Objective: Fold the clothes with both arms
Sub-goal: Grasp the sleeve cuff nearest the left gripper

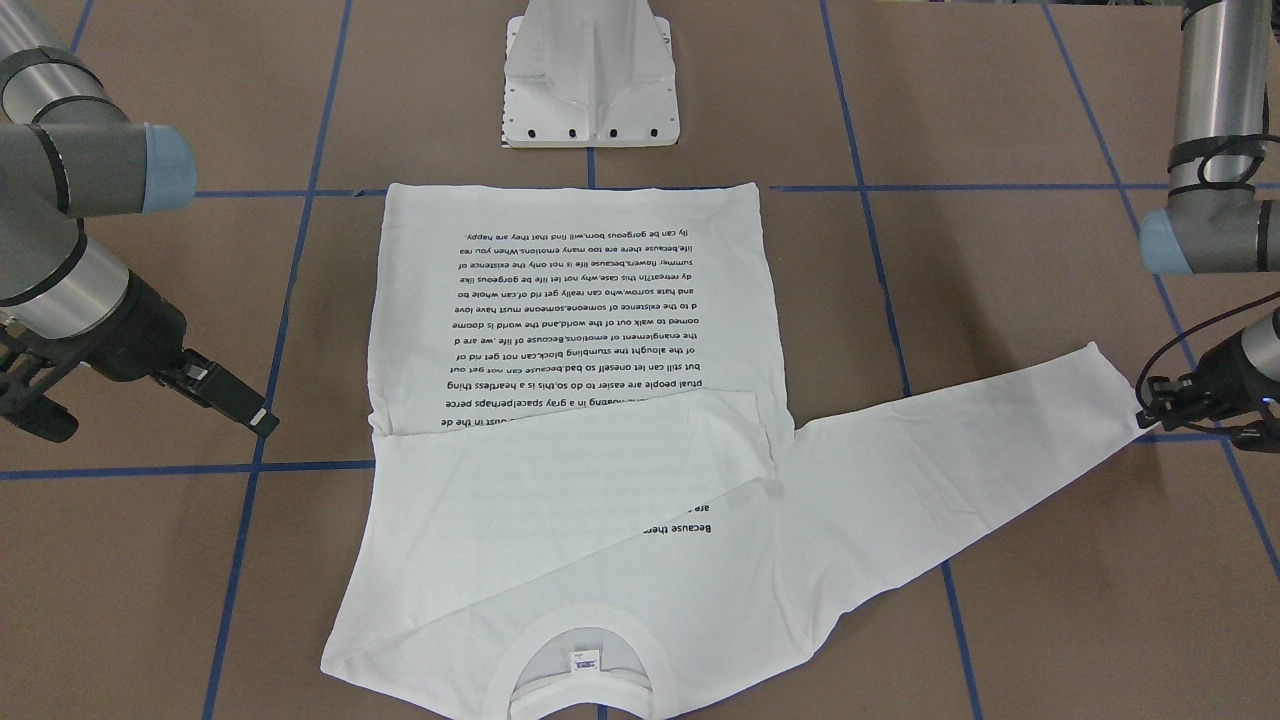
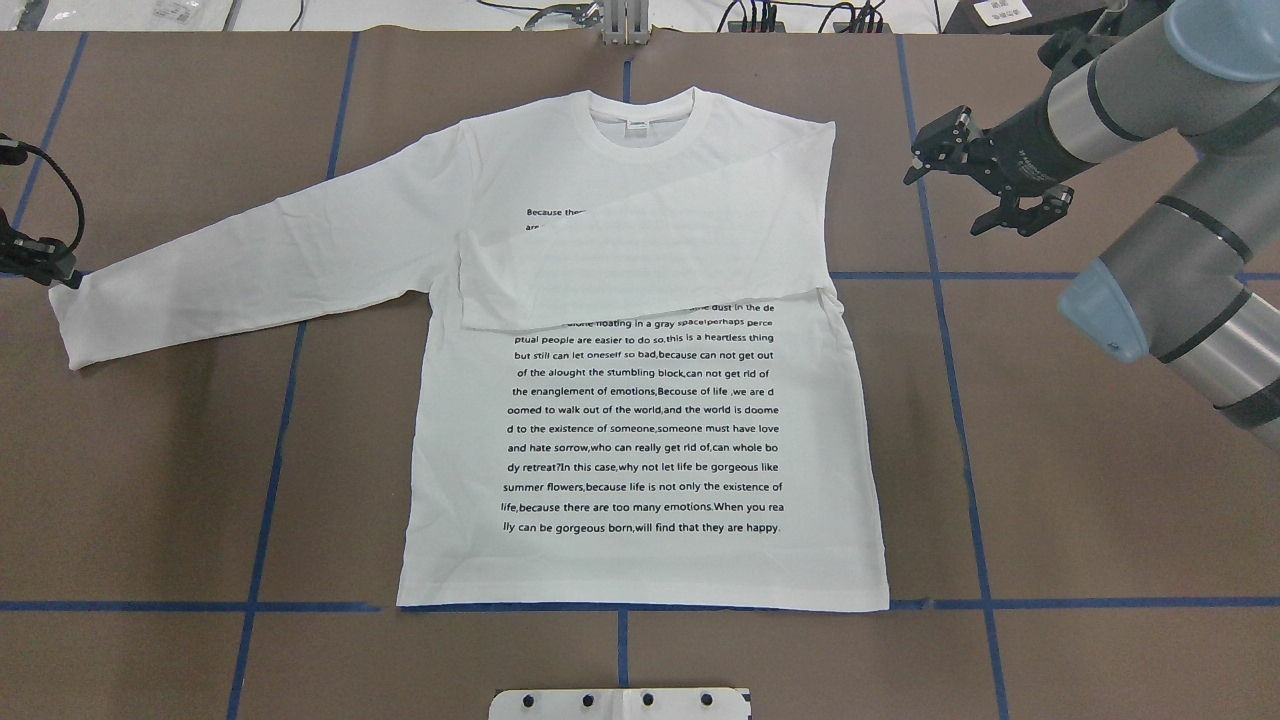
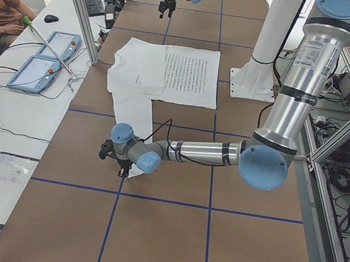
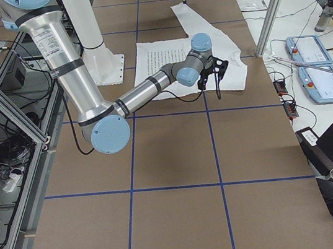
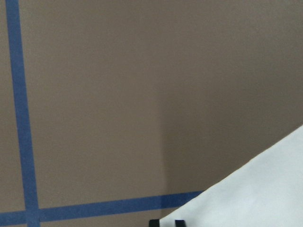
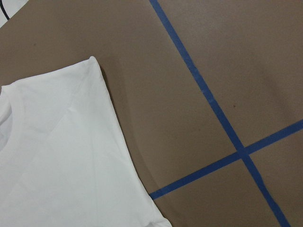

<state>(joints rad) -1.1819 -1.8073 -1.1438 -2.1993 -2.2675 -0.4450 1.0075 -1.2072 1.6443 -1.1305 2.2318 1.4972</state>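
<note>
The white long-sleeved T-shirt (image 2: 640, 440) lies flat on the brown table, black text up, collar (image 2: 645, 120) away from the robot. One sleeve (image 2: 650, 250) is folded across the chest. The other sleeve (image 2: 250, 260) stretches out straight toward my left gripper (image 2: 62, 277), which sits low at the cuff and is partly open at its corner. In the left wrist view the fingertips (image 5: 179, 222) are close together at the cloth's edge. My right gripper (image 2: 948, 198) is open and empty above the table, just beyond the folded shoulder (image 6: 90, 66).
The white pedestal base (image 1: 590, 90) stands at the robot's side of the table, behind the shirt's hem. Blue tape lines (image 2: 270, 440) cross the brown table top. In the exterior left view, a side bench holds tablets (image 3: 43, 57) and a seated person is at its far corner.
</note>
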